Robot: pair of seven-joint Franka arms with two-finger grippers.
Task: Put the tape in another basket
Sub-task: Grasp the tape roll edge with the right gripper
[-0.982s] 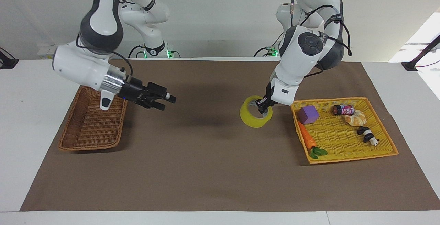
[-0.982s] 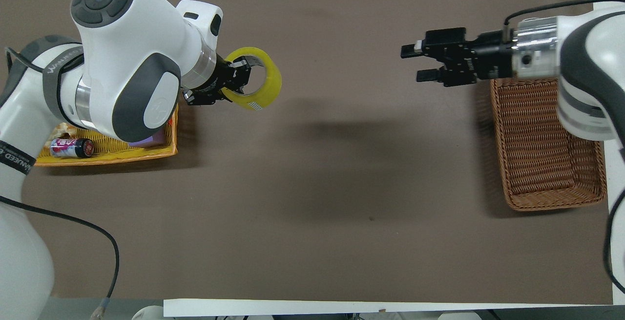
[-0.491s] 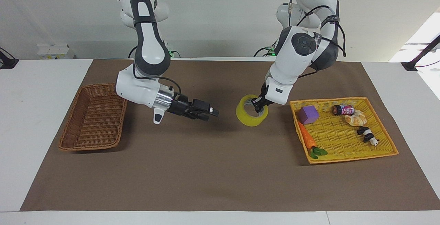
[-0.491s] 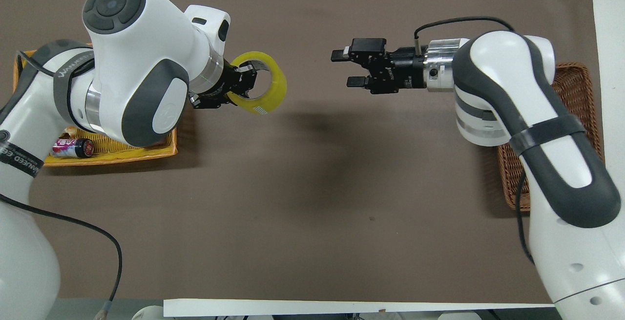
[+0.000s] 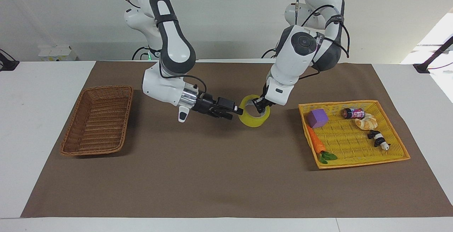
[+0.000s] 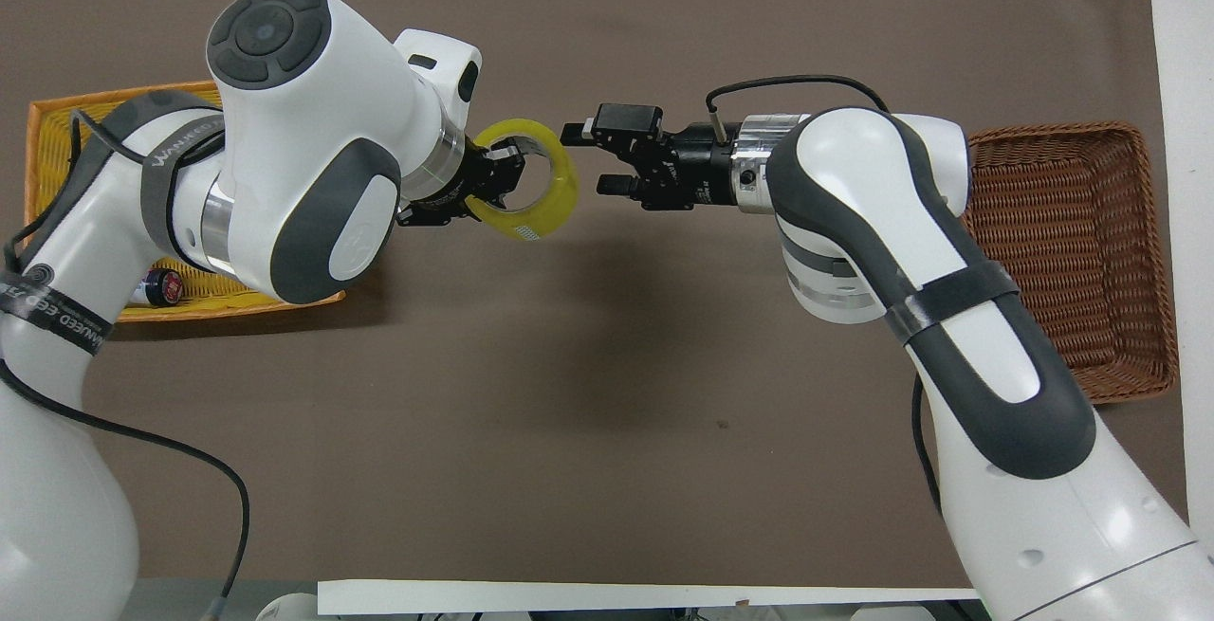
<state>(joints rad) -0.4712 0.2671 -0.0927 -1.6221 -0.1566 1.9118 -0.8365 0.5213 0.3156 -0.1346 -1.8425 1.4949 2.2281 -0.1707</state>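
The yellow tape hangs above the brown mat in the middle of the table, tilted. My left gripper is shut on its rim, one finger inside the core. My right gripper is open and level, its fingertips just beside the roll's outer wall, toward the right arm's end. The brown wicker basket stands empty at the right arm's end of the mat.
A bright yellow tray-basket at the left arm's end holds a purple block, a carrot, a small jar, a bread toy and a panda figure. Bare mat lies between the two baskets.
My right arm has swung from over the wicker basket across the mat until its open gripper reached the tape. The left gripper has carried the tape a little toward the right arm's end.
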